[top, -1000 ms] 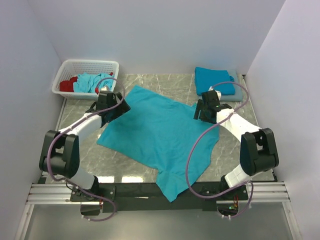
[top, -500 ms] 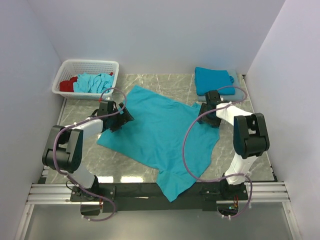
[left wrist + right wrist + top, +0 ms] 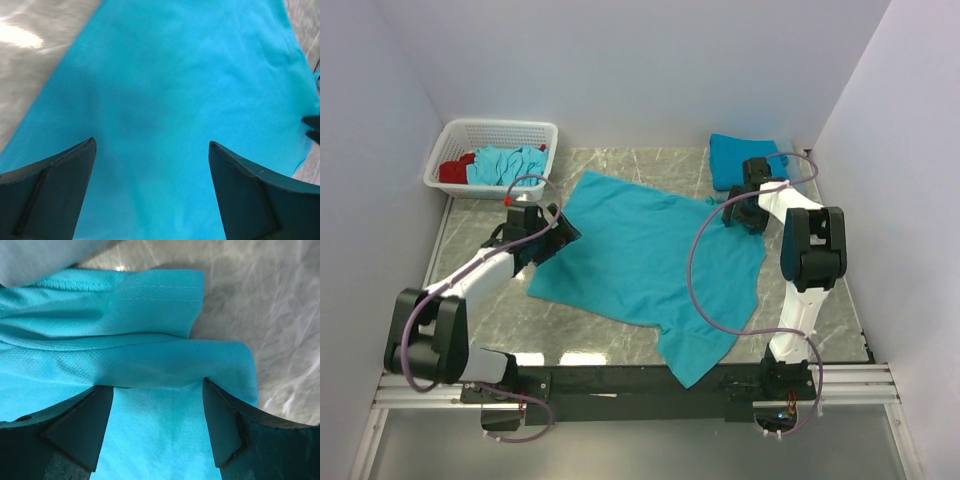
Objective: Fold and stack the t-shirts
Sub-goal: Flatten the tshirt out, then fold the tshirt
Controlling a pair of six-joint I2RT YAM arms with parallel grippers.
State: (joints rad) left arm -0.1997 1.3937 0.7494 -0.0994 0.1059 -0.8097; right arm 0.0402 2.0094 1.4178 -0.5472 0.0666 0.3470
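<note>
A teal t-shirt lies spread flat on the marble table, one end hanging over the near edge. My left gripper is open at the shirt's left edge; in the left wrist view it hovers over smooth teal cloth. My right gripper is open at the shirt's far right corner; in the right wrist view it straddles a low fold of the cloth near a hemmed edge. A folded teal shirt lies at the back right.
A white lattice basket at the back left holds crumpled turquoise shirts and a red cloth. Purple cables loop from both arms over the shirt. White walls stand close on three sides. Bare marble shows beside the corner.
The spread shirt has slid right. My right gripper moved back along the shirt's right corner toward the folded shirt. My left gripper stayed at the left edge.
</note>
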